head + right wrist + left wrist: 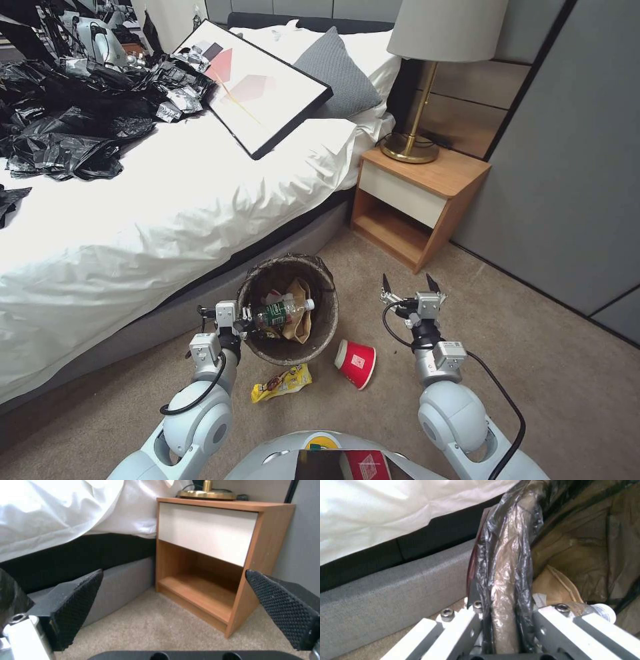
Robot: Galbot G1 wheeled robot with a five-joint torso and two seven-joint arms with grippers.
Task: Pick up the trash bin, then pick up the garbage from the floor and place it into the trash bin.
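A beige carpeted floor [533,373] is stretching beside a white-sheeted bed [167,213] and a wooden nightstand [427,193]. The trash bin [327,333] is hanging above the carpet near the bed's grey base, already holding a green-labelled bottle [283,311] and a brown paper bag [300,323]. The left pincer [241,325] is pinching the bin's bag-lined rim. The right pincer [407,288] is hovering spread and empty, pointing toward the nightstand. A red cup [357,363] and a yellow wrapper [281,383] are lying just beside the bin.

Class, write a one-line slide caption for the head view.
Left gripper clamps the bag-lined round trash bin; open right gripper hovers above carpet.
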